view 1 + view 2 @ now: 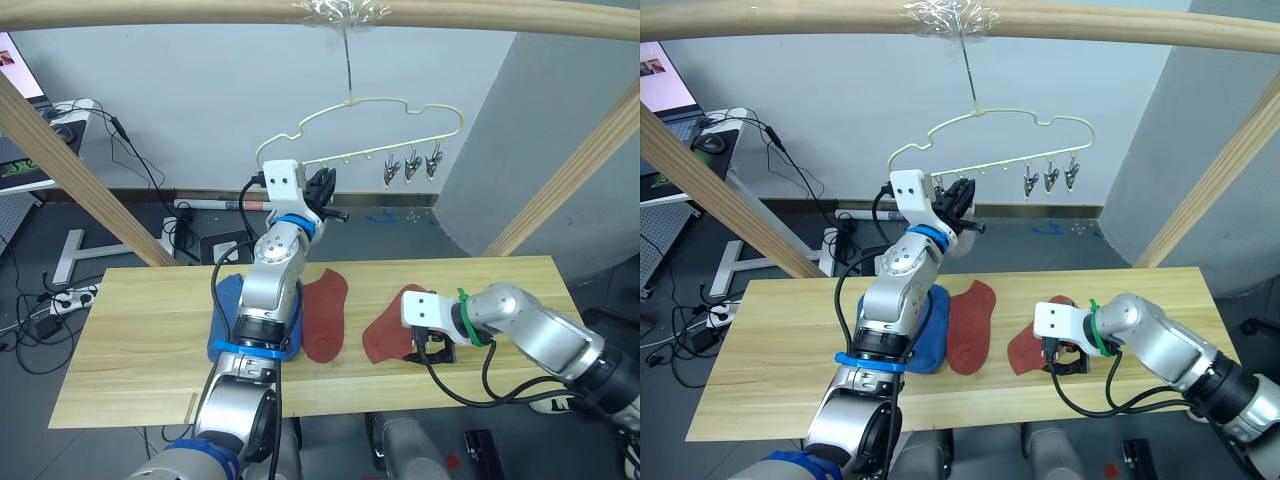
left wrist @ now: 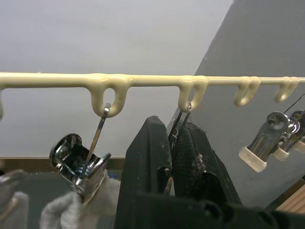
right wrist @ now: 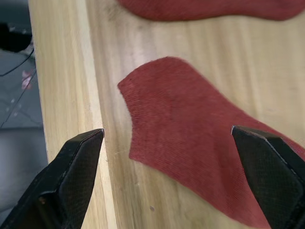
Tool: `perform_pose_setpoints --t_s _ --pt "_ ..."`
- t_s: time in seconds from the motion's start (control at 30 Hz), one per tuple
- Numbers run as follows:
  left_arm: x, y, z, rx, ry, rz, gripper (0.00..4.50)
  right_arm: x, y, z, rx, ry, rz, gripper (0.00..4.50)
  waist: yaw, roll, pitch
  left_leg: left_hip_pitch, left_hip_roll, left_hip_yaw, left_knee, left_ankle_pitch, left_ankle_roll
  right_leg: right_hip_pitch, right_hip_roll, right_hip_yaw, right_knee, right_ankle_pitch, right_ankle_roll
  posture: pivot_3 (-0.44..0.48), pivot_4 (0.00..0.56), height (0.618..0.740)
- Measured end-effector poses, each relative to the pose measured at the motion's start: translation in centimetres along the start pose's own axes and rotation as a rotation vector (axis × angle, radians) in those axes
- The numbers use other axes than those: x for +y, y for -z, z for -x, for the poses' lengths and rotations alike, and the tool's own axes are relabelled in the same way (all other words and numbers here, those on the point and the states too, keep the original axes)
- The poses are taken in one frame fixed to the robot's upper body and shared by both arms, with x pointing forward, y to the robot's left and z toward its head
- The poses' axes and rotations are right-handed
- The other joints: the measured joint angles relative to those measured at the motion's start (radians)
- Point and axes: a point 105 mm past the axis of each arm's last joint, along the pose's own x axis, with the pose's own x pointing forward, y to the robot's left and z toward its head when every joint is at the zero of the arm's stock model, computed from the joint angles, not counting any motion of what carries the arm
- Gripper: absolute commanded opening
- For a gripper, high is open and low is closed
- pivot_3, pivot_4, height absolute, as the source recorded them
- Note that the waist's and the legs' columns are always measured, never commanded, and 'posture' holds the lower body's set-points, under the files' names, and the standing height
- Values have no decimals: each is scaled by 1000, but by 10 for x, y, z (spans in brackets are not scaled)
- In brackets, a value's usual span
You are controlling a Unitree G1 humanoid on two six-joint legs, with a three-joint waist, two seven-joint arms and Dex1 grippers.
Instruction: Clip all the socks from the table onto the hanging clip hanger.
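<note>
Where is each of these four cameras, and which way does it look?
Left and right eye views: on the head, looking down over both arms at the table and hanger.
Left wrist view: on the raised left arm, facing the hanger's clips; left pincer pinches one.
Right wrist view: looking down between the open right pincer at a red sock, also in the eye views.

Your robot's arms are silver-grey metal shells with rounded joints. The left arm (image 1: 272,290) carries blue rings at its joints, a white block at the wrist and a black cable looping down its side. The right arm (image 1: 535,335) wears a green band near the wrist, a white block beyond it — black cables trail beneath. Both ends carry matte black fingers (image 3: 78,171), wedge-shaped and finely textured.
</note>
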Motion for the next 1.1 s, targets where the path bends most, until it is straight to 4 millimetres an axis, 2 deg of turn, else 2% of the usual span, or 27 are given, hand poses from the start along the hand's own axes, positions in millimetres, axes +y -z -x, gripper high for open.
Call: perform_pose_setpoints --t_s 0.17,0.4,0.6,0.7,0.93,1.03,1.07,1.1 --pt "2 -2 4 -1 -11 -7 111 -5 14 -12 53 -46 32 4466 10 1 6 1 0 0 0 0 0 1 0 0 1 0 0 -18 292 740" --pt "6 -10 9 -14 -27 -26 111 -18 21 -27 80 -80 68 4466 27 1 18 1 0 0 0 0 0 1 0 0 1 1 -1 35 307 740" --pt "9 -11 13 -6 -36 -33 111 -24 18 -33 69 -94 85 4466 35 0 20 3 1 -1 0 0 0 3 0 -1 2 1 0 55 310 740" --pt "10 -11 14 -4 -45 -36 111 -26 19 -35 71 -93 77 3904 35 0 20 4 1 -1 2 0 0 3 0 0 5 1 0 61 307 740" --pt "11 -11 14 2 -51 -37 111 -30 20 -34 76 -86 67 1453 37 -1 22 5 0 -1 6 0 0 3 0 0 11 0 1 61 307 740" --pt "11 -10 14 8 -47 -35 111 -31 21 -34 80 -81 56 353 37 -1 22 5 0 -1 7 0 0 3 0 0 12 0 1 31 296 740" --pt "10 -10 14 9 -43 -33 111 -31 22 -34 77 -77 44 40 37 -1 22 5 0 -1 7 0 0 3 0 -1 12 0 1 26 294 740" --pt "10 -10 14 11 -37 -29 111 -30 22 -33 75 -75 30 40 37 -1 22 5 0 -1 7 0 0 3 0 -1 12 0 1 26 294 740"
